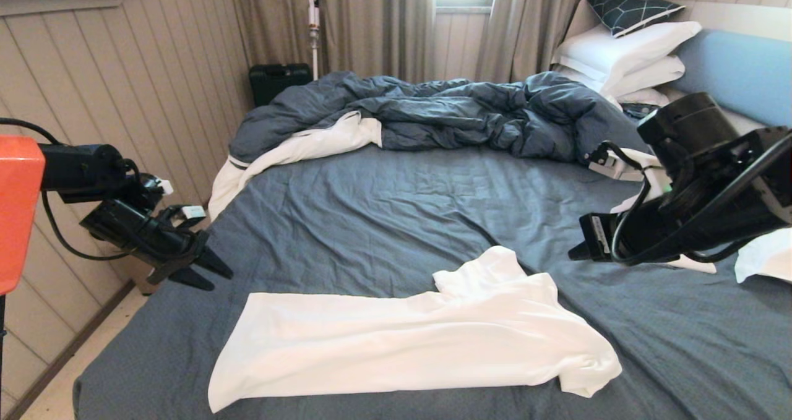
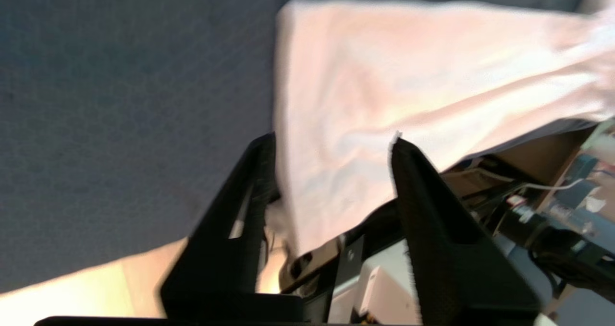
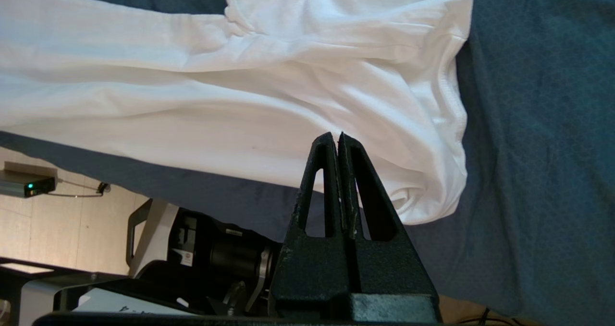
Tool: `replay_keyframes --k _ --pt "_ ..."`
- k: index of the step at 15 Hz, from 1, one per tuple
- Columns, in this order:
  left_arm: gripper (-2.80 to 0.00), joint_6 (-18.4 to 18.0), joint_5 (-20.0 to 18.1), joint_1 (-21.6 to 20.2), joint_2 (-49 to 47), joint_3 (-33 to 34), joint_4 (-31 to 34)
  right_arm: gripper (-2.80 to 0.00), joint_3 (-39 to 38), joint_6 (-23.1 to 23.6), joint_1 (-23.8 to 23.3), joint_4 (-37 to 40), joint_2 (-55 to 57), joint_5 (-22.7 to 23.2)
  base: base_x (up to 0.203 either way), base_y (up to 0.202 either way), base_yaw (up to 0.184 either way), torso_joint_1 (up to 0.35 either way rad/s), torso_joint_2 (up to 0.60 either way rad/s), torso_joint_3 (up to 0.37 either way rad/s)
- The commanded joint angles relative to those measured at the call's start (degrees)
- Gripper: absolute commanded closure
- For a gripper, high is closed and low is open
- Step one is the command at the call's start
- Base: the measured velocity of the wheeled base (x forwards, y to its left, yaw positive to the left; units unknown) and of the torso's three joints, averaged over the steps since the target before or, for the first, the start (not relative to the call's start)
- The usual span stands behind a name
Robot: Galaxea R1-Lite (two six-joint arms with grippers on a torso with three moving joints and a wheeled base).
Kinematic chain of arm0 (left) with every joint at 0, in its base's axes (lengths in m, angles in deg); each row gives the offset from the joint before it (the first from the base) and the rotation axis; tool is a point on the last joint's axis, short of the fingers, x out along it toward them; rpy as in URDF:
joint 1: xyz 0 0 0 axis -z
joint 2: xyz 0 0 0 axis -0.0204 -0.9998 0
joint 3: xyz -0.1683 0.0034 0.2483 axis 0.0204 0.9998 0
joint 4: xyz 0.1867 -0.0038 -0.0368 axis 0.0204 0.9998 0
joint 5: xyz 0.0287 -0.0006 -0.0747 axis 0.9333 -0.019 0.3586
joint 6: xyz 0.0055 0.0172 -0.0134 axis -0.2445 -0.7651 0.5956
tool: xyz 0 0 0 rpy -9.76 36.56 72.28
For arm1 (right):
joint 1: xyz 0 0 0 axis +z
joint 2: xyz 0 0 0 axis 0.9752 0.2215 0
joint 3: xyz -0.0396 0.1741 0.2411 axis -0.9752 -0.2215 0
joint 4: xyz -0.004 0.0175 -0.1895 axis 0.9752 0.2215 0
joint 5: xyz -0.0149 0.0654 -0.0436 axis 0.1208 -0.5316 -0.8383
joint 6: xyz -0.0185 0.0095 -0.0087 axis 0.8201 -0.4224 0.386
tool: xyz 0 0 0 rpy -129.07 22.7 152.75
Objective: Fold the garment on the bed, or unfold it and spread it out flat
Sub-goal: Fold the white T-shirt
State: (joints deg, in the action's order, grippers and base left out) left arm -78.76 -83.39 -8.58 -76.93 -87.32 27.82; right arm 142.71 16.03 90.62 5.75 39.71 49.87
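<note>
The white T-shirt (image 1: 408, 339) is lying on the near part of the bed (image 1: 396, 210), folded lengthwise into a long strip that runs across the front edge. One sleeve (image 1: 479, 268) sticks up from the strip toward the duvet, and the far right end is a bit bunched up (image 1: 588, 377). The chest print isn't showing.

Left gripper (image 1: 213, 271) hangs in the air just off the shirt's left end, over the bed's left edge — its two fingers are spread apart with nothing between them. In the left wrist view the shirt's edge (image 2: 384, 100) sits beyond the parted fingers (image 2: 418, 182), not touching as far as I can tell.

Right gripper (image 3: 338, 136) hovers up and to the right of the shirt, fingers pressed tight together and empty, tips pointing at the cloth (image 3: 269, 114).

Beyond the shirt, a rumpled dark-blue duvet (image 1: 433, 114) is piled at the far side of the bed, with white pillows (image 1: 625, 52) stacked further right by the headboard (image 1: 736, 77).
</note>
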Motion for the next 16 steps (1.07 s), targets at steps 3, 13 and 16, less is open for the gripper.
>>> replay_keyframes --k 3,13,16 --pt "-2.8 -0.28 3.06 1.53 -1.96 1.64 0.87 0.0 0.0 -0.05 -0.09 0.12 0.05 0.15 0.0 0.0 0.0 0.0 0.0 0.0" --pt "-2.8 1.4 5.04 6.91 -1.83 8.46 -4.11 0.0 -1.61 0.02 -1.44 -4.48 0.17 1.69 0.0 0.0 0.0 0.0 0.0 0.0" --pt "-2.8 5.16 6.93 8.29 -3.0 9.25 -9.1 0.0 -1.46 0.04 -1.56 -4.57 -0.1 2.26 0.0 0.0 0.0 0.0 0.0 0.0"
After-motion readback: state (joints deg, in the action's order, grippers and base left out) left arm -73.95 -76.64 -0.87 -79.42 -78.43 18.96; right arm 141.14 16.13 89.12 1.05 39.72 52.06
